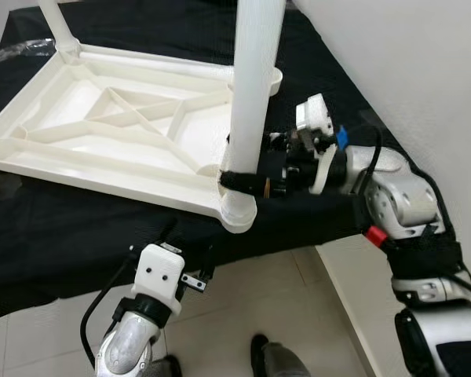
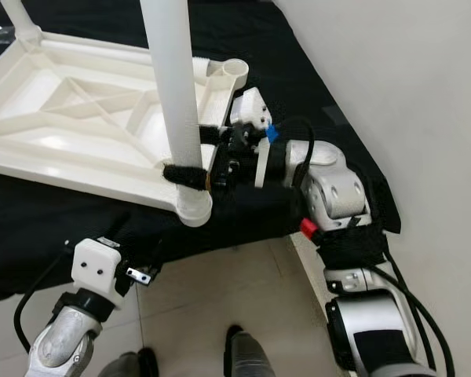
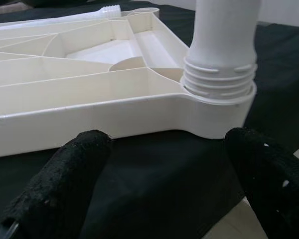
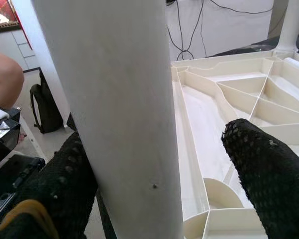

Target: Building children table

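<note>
A white plastic table top (image 1: 102, 133) lies upside down on a black cloth. One white leg (image 1: 251, 86) stands upright in its near right corner socket (image 3: 217, 117), with screw threads showing above the socket rim. My right gripper (image 1: 243, 177) is around this leg just above the socket. It is open: one finger (image 4: 72, 184) rests on the leg and the other finger (image 4: 261, 174) stands apart from it. Low in front of the cloth's edge, my left gripper (image 3: 167, 144) is open with nothing between its fingers, facing that corner. A second leg (image 1: 59, 23) stands in the far left corner.
The far right corner socket (image 2: 239, 69) has no leg in it. A white wall (image 1: 408, 55) runs along the right. Tiled floor (image 1: 282, 298) and a person's feet lie below the cloth's edge. A person's hand (image 4: 2, 79) and a dark bag (image 4: 45, 109) are off to the side.
</note>
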Controlling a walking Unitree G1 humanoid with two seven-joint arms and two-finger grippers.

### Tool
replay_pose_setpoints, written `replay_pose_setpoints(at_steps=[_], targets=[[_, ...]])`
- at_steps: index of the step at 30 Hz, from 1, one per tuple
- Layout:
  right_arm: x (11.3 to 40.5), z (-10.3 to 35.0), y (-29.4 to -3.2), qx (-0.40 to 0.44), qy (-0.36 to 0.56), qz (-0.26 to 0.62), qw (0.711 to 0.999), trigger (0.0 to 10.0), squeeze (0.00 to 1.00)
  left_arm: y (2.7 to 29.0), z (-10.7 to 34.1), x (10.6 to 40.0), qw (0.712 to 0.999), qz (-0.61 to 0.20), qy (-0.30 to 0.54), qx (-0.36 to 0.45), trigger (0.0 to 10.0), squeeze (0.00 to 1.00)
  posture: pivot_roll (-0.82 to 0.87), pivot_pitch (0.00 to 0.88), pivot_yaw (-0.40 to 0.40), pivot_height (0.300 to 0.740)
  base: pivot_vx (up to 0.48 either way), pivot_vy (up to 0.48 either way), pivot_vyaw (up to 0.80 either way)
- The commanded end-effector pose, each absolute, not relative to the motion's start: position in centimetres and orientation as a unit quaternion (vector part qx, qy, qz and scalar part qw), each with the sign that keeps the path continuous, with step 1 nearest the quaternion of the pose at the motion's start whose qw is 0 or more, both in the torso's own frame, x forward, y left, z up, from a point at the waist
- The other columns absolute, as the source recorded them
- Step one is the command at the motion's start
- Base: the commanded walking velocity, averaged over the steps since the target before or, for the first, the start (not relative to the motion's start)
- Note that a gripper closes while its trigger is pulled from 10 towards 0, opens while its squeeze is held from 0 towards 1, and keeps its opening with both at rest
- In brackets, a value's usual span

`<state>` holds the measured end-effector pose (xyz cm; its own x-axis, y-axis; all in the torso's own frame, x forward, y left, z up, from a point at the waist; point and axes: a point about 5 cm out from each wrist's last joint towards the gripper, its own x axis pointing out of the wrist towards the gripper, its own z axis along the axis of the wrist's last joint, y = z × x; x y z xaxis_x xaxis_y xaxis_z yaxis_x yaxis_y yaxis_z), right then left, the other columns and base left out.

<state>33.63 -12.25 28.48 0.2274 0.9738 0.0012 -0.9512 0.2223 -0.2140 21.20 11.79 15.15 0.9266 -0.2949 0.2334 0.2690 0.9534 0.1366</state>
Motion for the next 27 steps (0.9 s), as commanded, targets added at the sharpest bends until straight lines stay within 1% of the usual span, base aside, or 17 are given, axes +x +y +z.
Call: replay_pose_setpoints(at_steps=[1,5,9,11,12,13,14,15,16,17,18,19,20,22,23,24,27], targets=[[33.8,29.0,-13.0,-0.081,-0.079,0.624,0.773,0.0,0.0,11.4,14.5,20.9,0.98,-0.164,-0.111,0.037,10.0,0.0,-0.01,0.278,-0.052,0.74,0.0,0.0,0.0],[33.7,28.7,-13.3,-0.077,-0.075,0.636,0.764,0.0,0.0,11.4,14.5,20.8,0.978,-0.173,-0.112,0.035,10.0,0.0,-0.01,0.276,-0.05,0.74,0.0,0.0,0.0],[33.2,27.4,-13.4,-0.073,-0.063,0.635,0.767,0.0,0.0,11.3,14.5,20.7,0.977,-0.177,-0.112,0.035,10.0,0.0,-0.01,0.276,-0.051,0.74,0.0,0.0,0.0],[32.2,25.0,-12.9,-0.067,-0.041,0.596,0.799,0.0,0.0,11.4,14.5,20.5,0.977,-0.177,-0.112,0.035,10.0,0.0,-0.02,0.278,-0.051,0.74,0.0,0.0,0.0],[32.2,25.0,-12.9,-0.067,-0.041,0.596,0.799,0.0,0.0,11.4,14.5,20.5,0.977,-0.177,-0.112,0.035,10.0,0.0,-0.02,0.278,-0.051,0.74,0.0,0.0,0.0],[31.5,23.8,-12.5,-0.052,-0.029,0.571,0.819,0.0,0.0,11.4,14.5,20.5,0.977,-0.177,-0.111,0.035,10.0,0.0,-0.02,0.278,-0.051,0.74,0.0,0.0,0.0],[31.5,23.8,-12.5,-0.052,-0.029,0.571,0.819,0.0,0.0,11.4,14.5,20.5,0.977,-0.177,-0.111,0.035,10.0,0.0,-0.02,0.278,-0.051,0.74,0.0,0.0,0.0],[30.4,22.2,-11.6,-0.023,-0.005,0.537,0.843,0.0,0.0,11.6,14.4,20.4,0.977,-0.177,-0.11,0.035,10.0,0.0,-0.02,0.279,-0.048,0.74,0.0,0.0,0.0],[29.4,19.9,-10.9,0.007,0.036,0.465,0.885,0.0,0.0,11.7,14.4,20.4,0.978,-0.177,-0.109,0.035,10.0,0.0,-0.03,0.282,-0.049,0.74,0.0,0.0,0.0],[29.4,19.9,-10.9,0.007,0.036,0.465,0.885,0.0,0.0,11.7,14.4,20.4,0.978,-0.177,-0.109,0.035,10.0,0.0,-0.03,0.282,-0.049,0.74,0.0,0.0,0.0],[29.4,16.8,-12.3,-0.046,0.1,0.257,0.96,0.0,0.0,11.8,14.3,20.4,0.978,-0.177,-0.108,0.035,10.0,0.0,-0.03,0.276,-0.048,0.74,0.0,0.0,0.0],[29.4,16.8,-12.3,-0.046,0.1,0.257,0.96,0.0,0.0,11.8,14.3,20.4,0.978,-0.177,-0.108,0.035,10.0,0.0,-0.03,0.276,-0.048,0.74,0.0,0.0,0.0],[28.1,14.8,-11.9,-0.054,0.139,0.204,0.968,0.0,0.0,11.8,14.3,20.3,0.978,-0.178,-0.107,0.035,10.0,0.0,-0.02,0.276,-0.042,0.74,0.0,0.0,0.0],[27.3,14.0,-11.3,-0.043,0.148,0.172,0.973,0.0,0.0,11.8,14.3,20.3,0.978,-0.178,-0.106,0.035,10.0,0.0,-0.02,0.271,-0.031,0.74,0.0,0.0,0.0],[27.3,14.0,-11.3,-0.043,0.148,0.172,0.973,0.0,0.0,11.8,14.3,20.3,0.978,-0.178,-0.106,0.035,10.0,0.0,-0.02,0.271,-0.031,0.74,0.0,0.0,0.0],[27.0,14.1,-10.0,-0.029,0.143,0.192,0.97,0.0,0.0,11.8,14.2,20.3,0.978,-0.178,-0.105,0.037,10.0,0.0,-0.02,0.261,-0.025,0.74,0.0,0.0,0.0],[27.6,15.3,-8.4,-0.018,0.11,0.234,0.966,0.0,0.0,11.9,14.0,20.4,0.978,-0.178,-0.102,0.038,10.0,0.0,-0.01,0.245,-0.03,0.74,0.0,0.0,0.0]])
